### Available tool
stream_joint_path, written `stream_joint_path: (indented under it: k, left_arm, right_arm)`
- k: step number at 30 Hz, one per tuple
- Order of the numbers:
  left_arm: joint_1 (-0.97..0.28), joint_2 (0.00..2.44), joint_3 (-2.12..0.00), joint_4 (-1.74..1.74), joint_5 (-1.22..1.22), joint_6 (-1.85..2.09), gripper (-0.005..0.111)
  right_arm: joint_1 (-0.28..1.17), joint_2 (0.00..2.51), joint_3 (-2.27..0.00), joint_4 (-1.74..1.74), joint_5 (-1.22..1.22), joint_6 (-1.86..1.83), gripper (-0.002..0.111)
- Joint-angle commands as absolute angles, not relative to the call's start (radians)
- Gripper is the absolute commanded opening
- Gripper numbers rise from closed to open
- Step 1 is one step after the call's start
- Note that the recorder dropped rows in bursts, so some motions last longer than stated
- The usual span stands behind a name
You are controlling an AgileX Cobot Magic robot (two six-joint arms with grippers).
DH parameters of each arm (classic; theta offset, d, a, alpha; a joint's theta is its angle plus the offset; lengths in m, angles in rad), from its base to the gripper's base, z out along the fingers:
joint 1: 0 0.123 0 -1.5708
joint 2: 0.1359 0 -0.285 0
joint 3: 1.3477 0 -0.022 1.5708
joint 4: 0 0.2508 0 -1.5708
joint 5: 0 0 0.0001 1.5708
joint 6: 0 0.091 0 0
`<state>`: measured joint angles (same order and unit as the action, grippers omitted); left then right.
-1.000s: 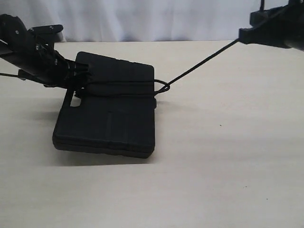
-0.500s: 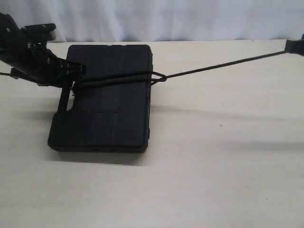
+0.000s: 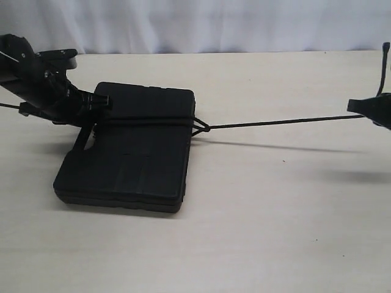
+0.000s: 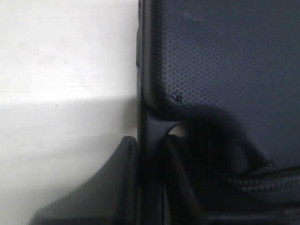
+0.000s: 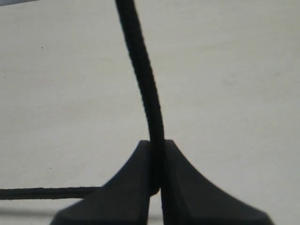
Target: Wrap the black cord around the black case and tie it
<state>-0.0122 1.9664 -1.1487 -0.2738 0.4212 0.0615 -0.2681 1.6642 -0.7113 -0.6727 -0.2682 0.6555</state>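
The black case (image 3: pixel 125 159) lies flat on the table, left of the middle. My left gripper (image 3: pixel 104 103) is shut on the bar beside its handle slot; in the left wrist view one finger (image 4: pixel 110 187) is outside the case (image 4: pixel 225 56) and the other is in the slot. The black cord (image 3: pixel 275 124) crosses the case top, meets in a knot (image 3: pixel 202 127) at its right edge, and runs taut to my right gripper (image 3: pixel 357 107). That gripper (image 5: pixel 156 151) is shut on the cord (image 5: pixel 140 70).
The pale wooden table (image 3: pixel 256 232) stretches in front of and to the right of the case. A white curtain (image 3: pixel 214 24) hangs behind the table's far edge. Another stretch of cord (image 5: pixel 47 192) runs past the right fingers.
My right gripper has swung down and to the right, pulling the cord taut and low. The loop has drawn tight against the case's right edge. The case has shifted under the left gripper.
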Motion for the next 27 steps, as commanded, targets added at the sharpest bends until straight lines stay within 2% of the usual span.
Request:
stream_joint_path:
  k: [1, 6, 18, 27]
  left_arm:
    - [0.012, 1.959, -1.152, -0.247, 0.359, 0.047, 0.0]
    - [0.012, 1.982, -1.152, -0.247, 0.348, 0.047, 0.0]
    - [0.012, 2.011, -1.152, -0.247, 0.325, 0.047, 0.002]
    - [0.012, 2.008, -1.162, -0.24, 0.295, 0.055, 0.04]
  right_arm:
    - [-0.366, 1.722, -0.716, -0.632, -0.269, 0.641, 0.004]
    - [-0.416, 1.789, -0.716, -0.632, -0.321, 0.642, 0.004]
    - [-0.416, 1.885, -0.732, -0.632, -0.391, 0.641, 0.004]
    - [-0.416, 1.885, -0.732, -0.632, -0.436, 0.643, 0.004]
